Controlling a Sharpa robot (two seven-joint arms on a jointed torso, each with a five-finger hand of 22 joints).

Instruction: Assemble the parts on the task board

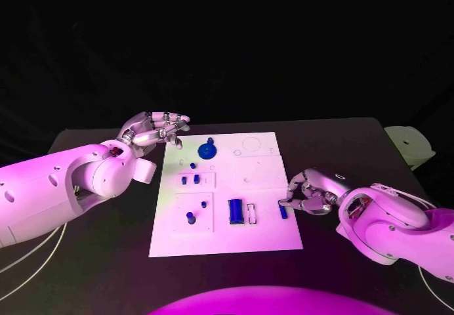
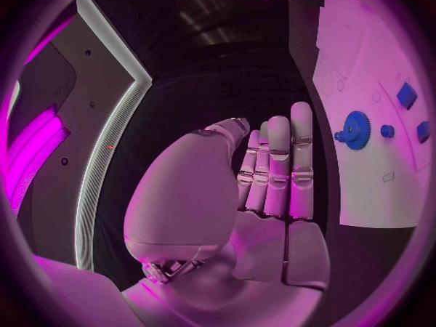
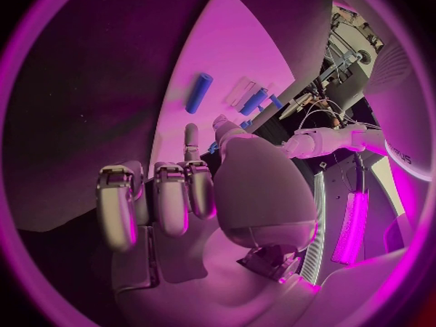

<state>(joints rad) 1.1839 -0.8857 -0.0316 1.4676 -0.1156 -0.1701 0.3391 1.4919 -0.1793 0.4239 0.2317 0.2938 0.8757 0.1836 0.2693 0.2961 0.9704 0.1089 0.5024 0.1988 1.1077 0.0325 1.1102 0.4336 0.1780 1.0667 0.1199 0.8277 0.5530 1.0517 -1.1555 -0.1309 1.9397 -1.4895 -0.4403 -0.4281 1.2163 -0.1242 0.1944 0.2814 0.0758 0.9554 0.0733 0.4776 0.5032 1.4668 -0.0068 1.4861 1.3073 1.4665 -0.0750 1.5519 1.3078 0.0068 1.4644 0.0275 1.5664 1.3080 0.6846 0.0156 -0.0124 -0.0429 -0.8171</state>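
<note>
The right hand [image 1: 310,195], fingers curled and holding nothing, hovers beside the small blue peg [image 1: 282,210] at the task board [image 1: 268,243] edge, so it should spread its fingers, straddle the peg squarely and pinch it low, while the left hand [image 1: 154,128] idles with fingers apart.

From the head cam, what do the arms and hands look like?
Two bulky white arms with smooth rounded shells. Left hand and right hand are silver metal with segmented fingers and smooth dark, glossy backs. Thin pale cables trail beside both arms, near the table's edge.

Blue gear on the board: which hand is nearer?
Left. The left hand hovers just off the task board's far-left corner, beside the blue gear; the right hand sits at the board's right edge, nearer the robot.
</note>
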